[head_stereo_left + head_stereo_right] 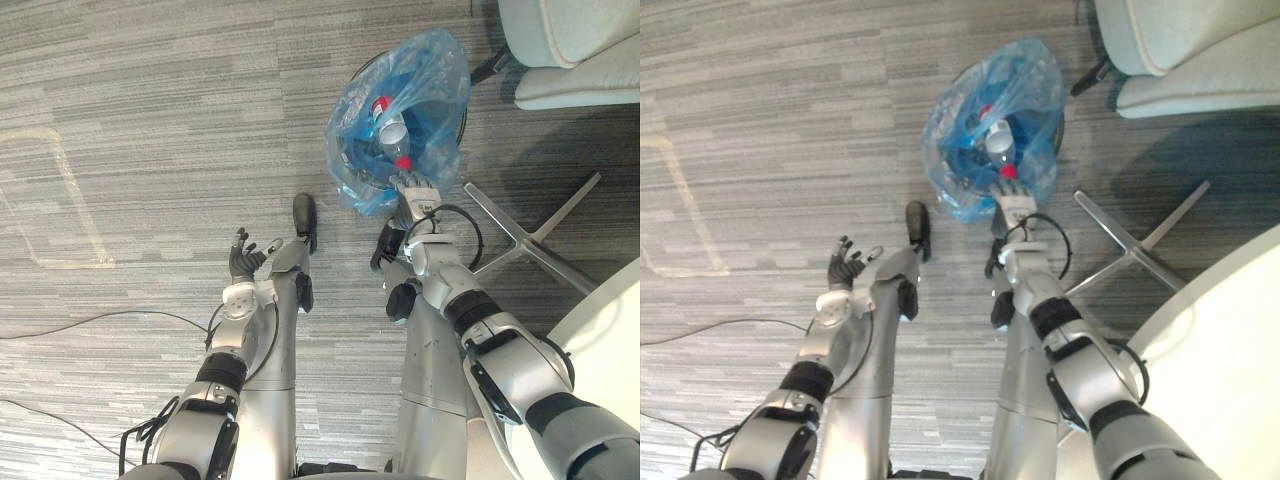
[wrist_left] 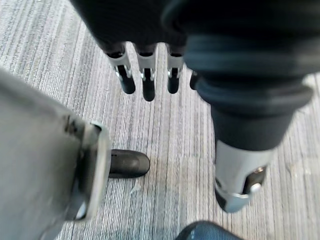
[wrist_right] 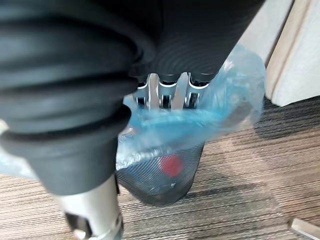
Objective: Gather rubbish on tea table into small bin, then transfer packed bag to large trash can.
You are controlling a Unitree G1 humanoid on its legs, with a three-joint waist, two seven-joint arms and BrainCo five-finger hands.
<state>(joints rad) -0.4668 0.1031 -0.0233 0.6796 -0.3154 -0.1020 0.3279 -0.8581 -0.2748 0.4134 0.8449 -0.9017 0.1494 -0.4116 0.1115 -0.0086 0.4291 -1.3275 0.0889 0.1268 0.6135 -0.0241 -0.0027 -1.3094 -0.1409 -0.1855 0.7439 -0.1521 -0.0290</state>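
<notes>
A small black mesh bin (image 3: 150, 182) stands on the carpet, lined with a crumpled blue plastic bag (image 1: 440, 70). Inside the bag lie clear bottles (image 1: 392, 128) with red caps. My right hand (image 1: 415, 192) is stretched out to the bag's near rim. In the right wrist view the blue film (image 3: 200, 120) lies across the hand (image 3: 172, 92) and hides its far end. My left hand (image 1: 243, 262) hovers open over bare carpet, well to the left of the bin and holding nothing. Its straight fingers (image 2: 145, 75) point at the floor.
A pale armchair (image 1: 570, 50) stands just right of and behind the bin. A metal star base (image 1: 530, 235) spreads on the floor to the right of my right arm. A white round table edge (image 1: 610, 330) is at lower right. Open carpet with faint tape lines (image 1: 60, 190) lies left.
</notes>
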